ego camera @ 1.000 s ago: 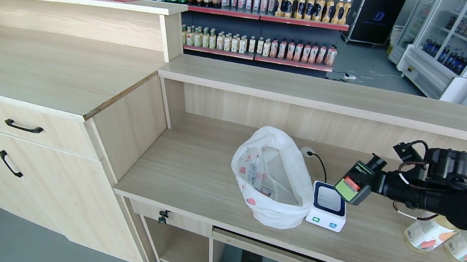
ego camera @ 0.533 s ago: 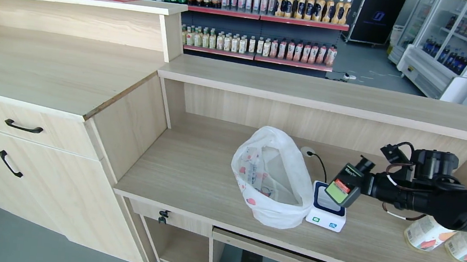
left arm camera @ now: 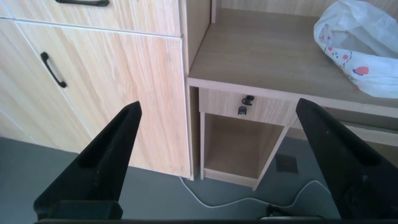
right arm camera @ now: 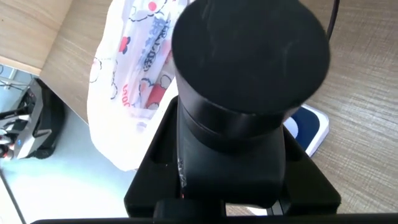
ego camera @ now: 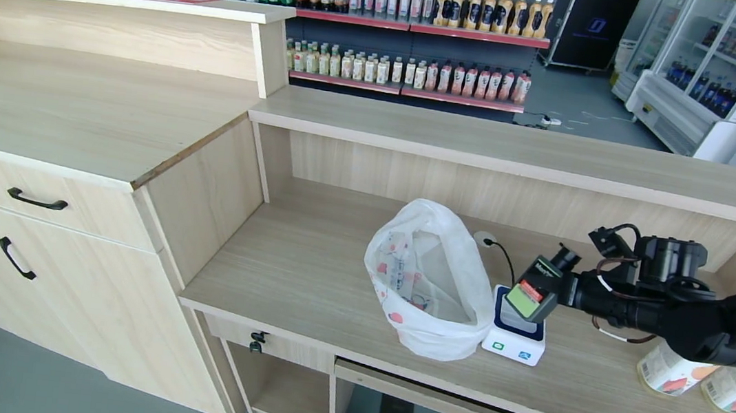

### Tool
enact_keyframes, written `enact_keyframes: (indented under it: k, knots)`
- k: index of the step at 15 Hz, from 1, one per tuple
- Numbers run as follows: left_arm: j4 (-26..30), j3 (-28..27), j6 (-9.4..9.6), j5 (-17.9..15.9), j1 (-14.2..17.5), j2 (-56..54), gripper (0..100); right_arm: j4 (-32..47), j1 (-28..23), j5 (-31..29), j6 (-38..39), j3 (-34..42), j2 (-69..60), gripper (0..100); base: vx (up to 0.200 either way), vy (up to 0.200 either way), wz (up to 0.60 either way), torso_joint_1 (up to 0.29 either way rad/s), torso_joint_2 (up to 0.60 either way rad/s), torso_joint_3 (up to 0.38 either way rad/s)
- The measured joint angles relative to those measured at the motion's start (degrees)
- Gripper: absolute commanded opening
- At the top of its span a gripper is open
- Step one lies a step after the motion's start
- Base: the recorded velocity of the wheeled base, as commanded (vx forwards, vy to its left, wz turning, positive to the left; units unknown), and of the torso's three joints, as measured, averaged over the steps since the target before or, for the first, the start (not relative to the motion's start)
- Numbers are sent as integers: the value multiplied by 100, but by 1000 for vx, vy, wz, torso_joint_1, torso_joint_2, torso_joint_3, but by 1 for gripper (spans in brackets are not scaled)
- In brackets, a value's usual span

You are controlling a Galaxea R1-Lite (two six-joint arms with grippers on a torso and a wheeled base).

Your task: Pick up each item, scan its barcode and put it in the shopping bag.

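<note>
Leftward drifts the right gripper (ego camera: 563, 289), clenched on a black-capped bottle (ego camera: 533, 293) — just above the scanner (ego camera: 512, 337); shopping bag (ego camera: 428, 283) lies beyond the jaws; a barcode turned away could miss the read; left gripper (left arm camera: 219, 107) gapes empty.

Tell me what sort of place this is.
Probably a small shop's checkout: long shelves of bottled drinks, glass-door drinks fridges, and a small white barcode scanner beside a white plastic shopping bag.
</note>
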Motion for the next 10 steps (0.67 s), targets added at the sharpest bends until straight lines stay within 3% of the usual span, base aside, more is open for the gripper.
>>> enact_keyframes:
  k: [10]
  knots:
    - [0, 0, 0, 0, -2, 0, 100, 2, 85, 10, 115, -294, 217, 0, 0, 0, 0, 0, 0, 0]
